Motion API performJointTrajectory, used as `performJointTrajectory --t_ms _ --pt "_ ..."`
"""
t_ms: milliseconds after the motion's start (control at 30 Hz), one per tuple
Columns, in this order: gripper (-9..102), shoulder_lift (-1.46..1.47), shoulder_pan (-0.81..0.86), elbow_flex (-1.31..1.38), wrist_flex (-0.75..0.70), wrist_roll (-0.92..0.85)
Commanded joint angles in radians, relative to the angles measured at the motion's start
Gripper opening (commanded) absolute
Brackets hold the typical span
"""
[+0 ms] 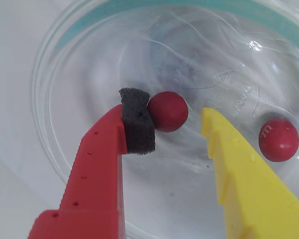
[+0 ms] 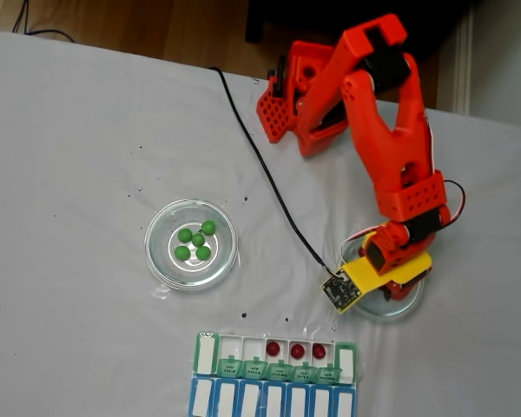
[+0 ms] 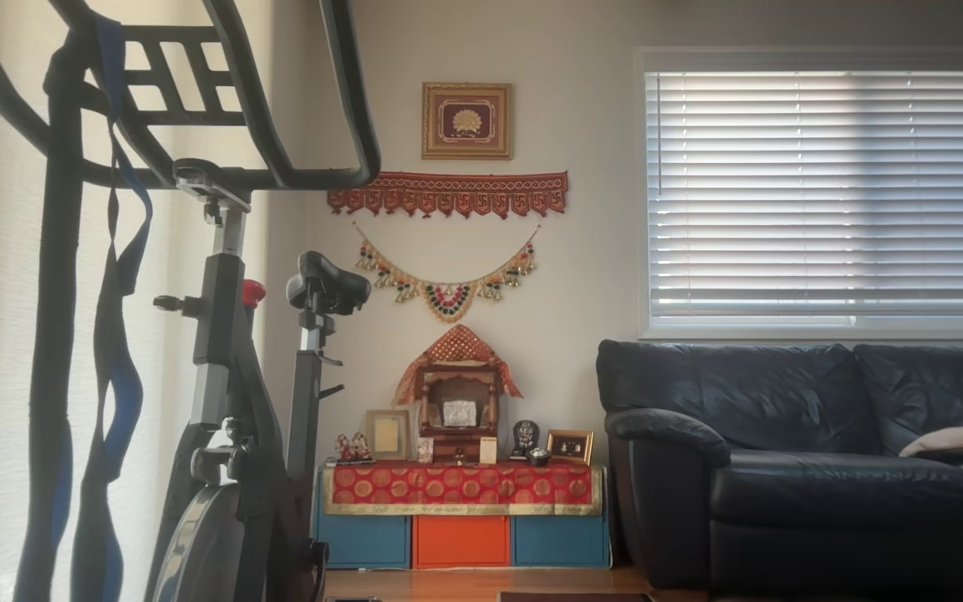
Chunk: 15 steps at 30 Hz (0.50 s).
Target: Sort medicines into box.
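My gripper [image 1: 172,122] is down inside a clear round glass dish [image 1: 79,59] and stands open. One dark red medicine [image 1: 168,111] lies between the fingers, touching the black foam pad on the red finger [image 1: 97,164]. The yellow finger [image 1: 239,169] is a small gap away from it. A second dark red medicine [image 1: 278,140] rests to the right of the yellow finger. In the fixed view the gripper [image 2: 389,278] hangs over that dish [image 2: 410,302]. The box [image 2: 278,371] with green lids lies at the front, with three red medicines [image 2: 297,350] in its open compartments.
Another glass dish [image 2: 161,261] on the left holds several green medicines [image 2: 196,241]. A blue-lidded row [image 2: 269,401] adjoins the box's front. A black cable [image 2: 260,165] crosses the white table to the camera board on the gripper. The other view shows a living room.
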<state>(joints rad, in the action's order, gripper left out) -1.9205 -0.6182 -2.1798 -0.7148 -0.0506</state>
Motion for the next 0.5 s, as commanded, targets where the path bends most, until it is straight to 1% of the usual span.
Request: performJointTrajectory --t_ms 0,467 --pt "19 -0.031 -0.011 0.031 -0.006 0.005" --pt "18 -0.021 -0.012 0.031 -0.008 0.003"
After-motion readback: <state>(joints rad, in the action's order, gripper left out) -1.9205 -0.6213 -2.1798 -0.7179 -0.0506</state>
